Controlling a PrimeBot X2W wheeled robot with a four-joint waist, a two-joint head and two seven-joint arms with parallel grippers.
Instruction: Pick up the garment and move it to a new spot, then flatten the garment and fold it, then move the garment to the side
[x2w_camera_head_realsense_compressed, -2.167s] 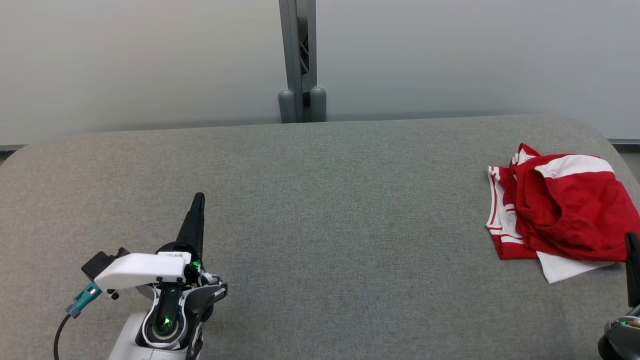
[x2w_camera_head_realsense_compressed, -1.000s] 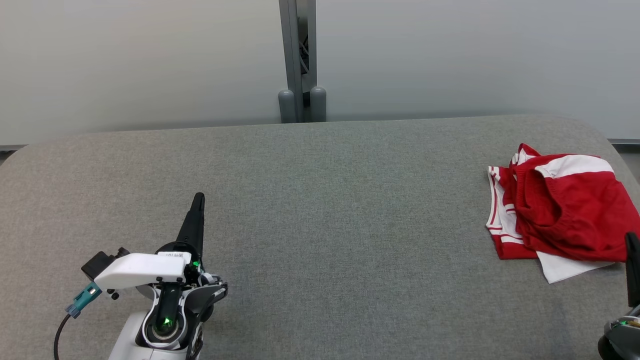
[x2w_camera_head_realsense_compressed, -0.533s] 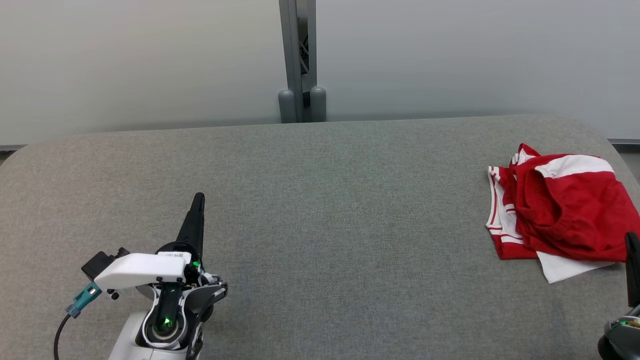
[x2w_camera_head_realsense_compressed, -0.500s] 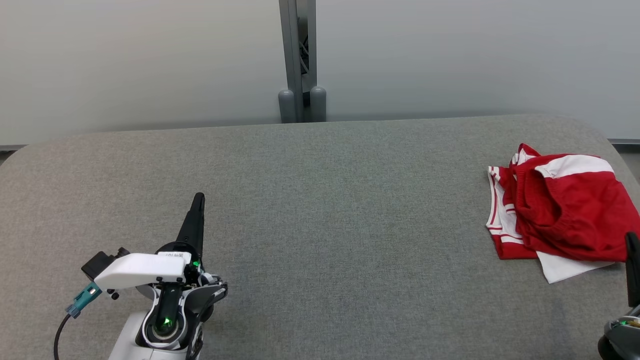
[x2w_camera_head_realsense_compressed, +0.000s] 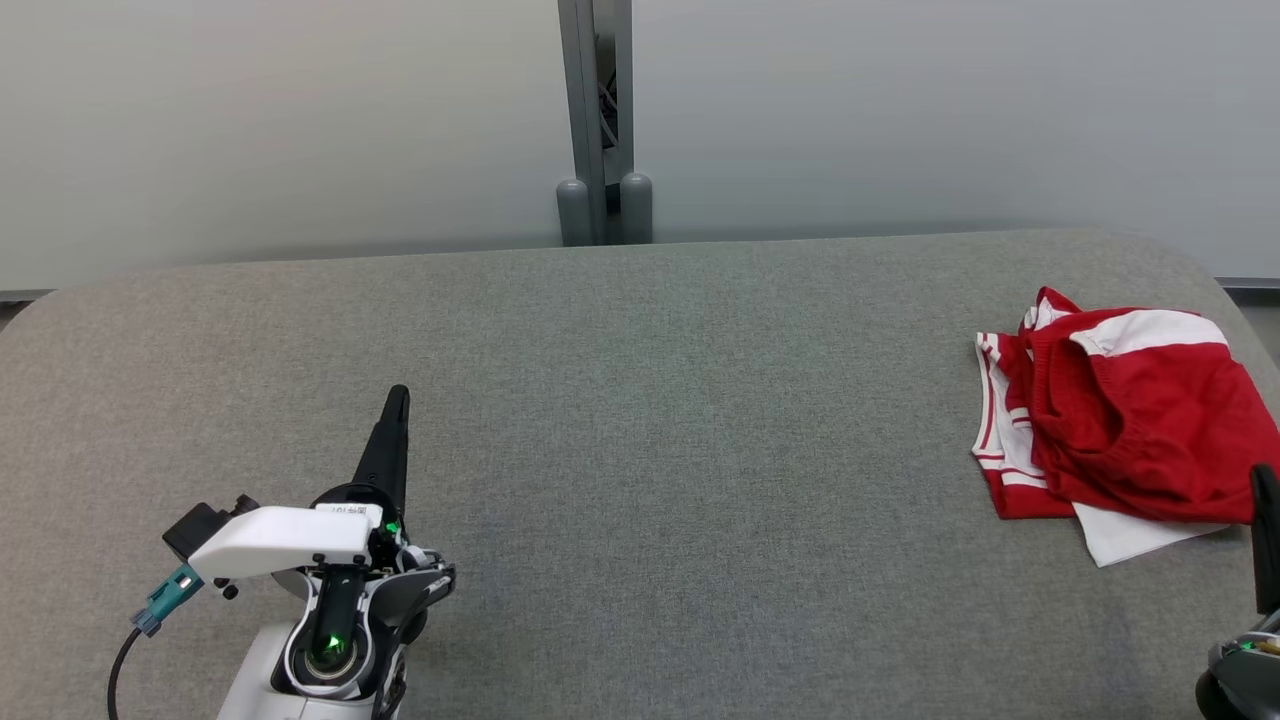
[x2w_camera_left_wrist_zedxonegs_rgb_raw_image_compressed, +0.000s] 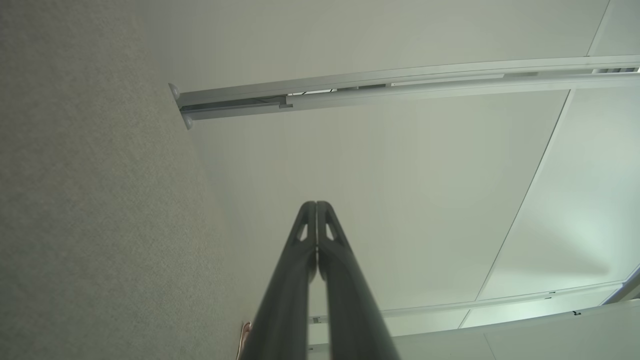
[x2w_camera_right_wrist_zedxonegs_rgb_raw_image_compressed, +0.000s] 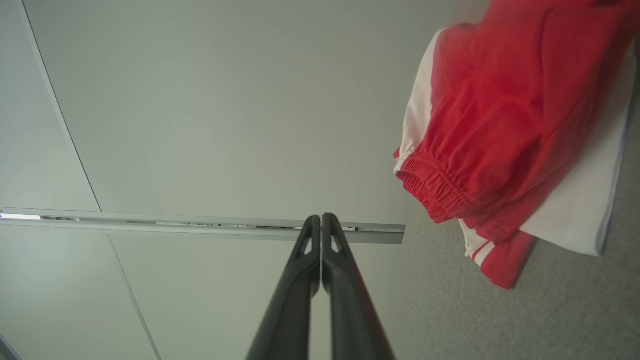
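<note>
Left pincer (x2w_camera_head_realsense_compressed: 398, 396) hangs low over the near left part of the grey woven-fabric bench (x2w_camera_head_realsense_compressed: 640, 420), its two long dark fingers pressed together with nothing between them. Right pincer (x2w_camera_right_wrist_zedxonegs_rgb_raw_image_compressed: 320, 217) is at the near right corner, also closed on nothing, and its tips are just beside the near edge of the red-and-white cloth garment (x2w_camera_head_realsense_compressed: 1130, 420).

The garment lies in loose layers close to the right edge of the bench, the elastic waistband on top and a white panel showing below. This fits a garment waiting to be picked up, and equally one already folded roughly and put aside.

I judge the risk is at the right side. A careless swing of that arm could catch the top layer and open the pile, or push the soft cloth over the rounded edge.

Behind the far edge stand pale wall panels (x2w_camera_head_realsense_compressed: 300, 120) and a grey metal post (x2w_camera_head_realsense_compressed: 595, 120).
</note>
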